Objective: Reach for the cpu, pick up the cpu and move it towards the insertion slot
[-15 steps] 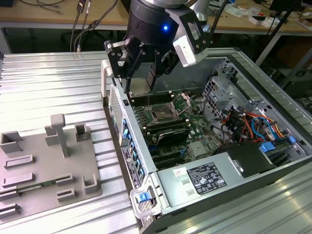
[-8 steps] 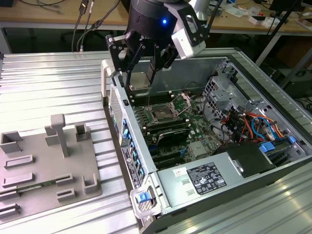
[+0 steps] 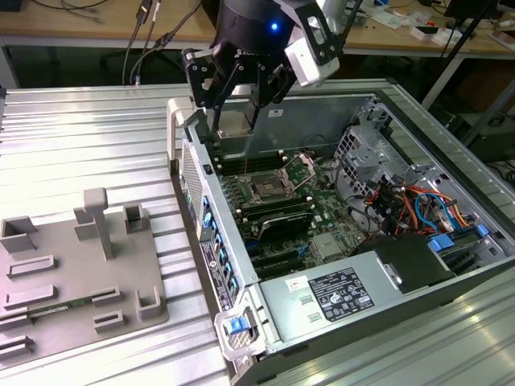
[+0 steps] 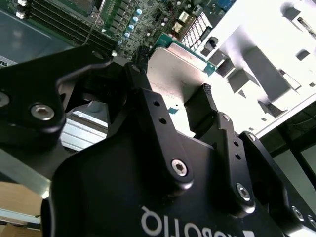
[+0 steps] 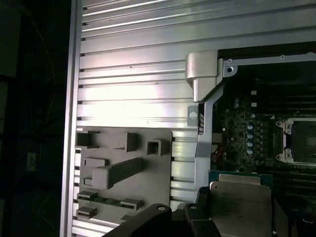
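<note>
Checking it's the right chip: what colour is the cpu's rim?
Green, around a silvery top; the cpu shows it best in the second wrist view.

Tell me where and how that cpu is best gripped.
By two opposite edges, coming in at the flat metal lid from above. The cpu is a thin square plate, so only its rim gives the fingers purchase. That is how the gripper has it now, shut on its sides above the open computer case, with the insertion slot lying below, uncovered.
</note>
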Available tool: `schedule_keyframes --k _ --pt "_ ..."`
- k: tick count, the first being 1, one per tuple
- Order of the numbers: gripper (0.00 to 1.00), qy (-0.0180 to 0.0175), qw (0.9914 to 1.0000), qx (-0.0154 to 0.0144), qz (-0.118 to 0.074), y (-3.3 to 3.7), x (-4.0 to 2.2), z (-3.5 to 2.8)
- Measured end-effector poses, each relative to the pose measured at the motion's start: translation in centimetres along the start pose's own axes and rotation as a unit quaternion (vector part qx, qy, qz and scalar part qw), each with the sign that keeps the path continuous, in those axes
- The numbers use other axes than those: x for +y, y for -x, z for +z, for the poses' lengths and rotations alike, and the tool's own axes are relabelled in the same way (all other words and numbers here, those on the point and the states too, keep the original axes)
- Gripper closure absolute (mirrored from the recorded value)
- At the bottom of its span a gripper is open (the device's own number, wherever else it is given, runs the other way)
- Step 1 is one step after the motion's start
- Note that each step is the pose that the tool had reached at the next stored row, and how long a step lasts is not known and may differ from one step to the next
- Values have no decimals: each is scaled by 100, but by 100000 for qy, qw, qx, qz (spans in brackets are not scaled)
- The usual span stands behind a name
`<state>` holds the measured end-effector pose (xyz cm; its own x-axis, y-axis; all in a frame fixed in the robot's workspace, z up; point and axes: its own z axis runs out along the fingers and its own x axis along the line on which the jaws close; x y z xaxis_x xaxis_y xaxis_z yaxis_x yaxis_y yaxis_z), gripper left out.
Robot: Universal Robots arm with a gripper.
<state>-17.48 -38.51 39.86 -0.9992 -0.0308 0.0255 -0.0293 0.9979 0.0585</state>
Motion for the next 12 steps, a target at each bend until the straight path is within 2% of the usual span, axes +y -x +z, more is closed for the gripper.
schedule_keyframes --k 4,12 --pt "45 -3 100000 2 6 96 56 2" --pt "45 10 100000 2 4 344 163 7"
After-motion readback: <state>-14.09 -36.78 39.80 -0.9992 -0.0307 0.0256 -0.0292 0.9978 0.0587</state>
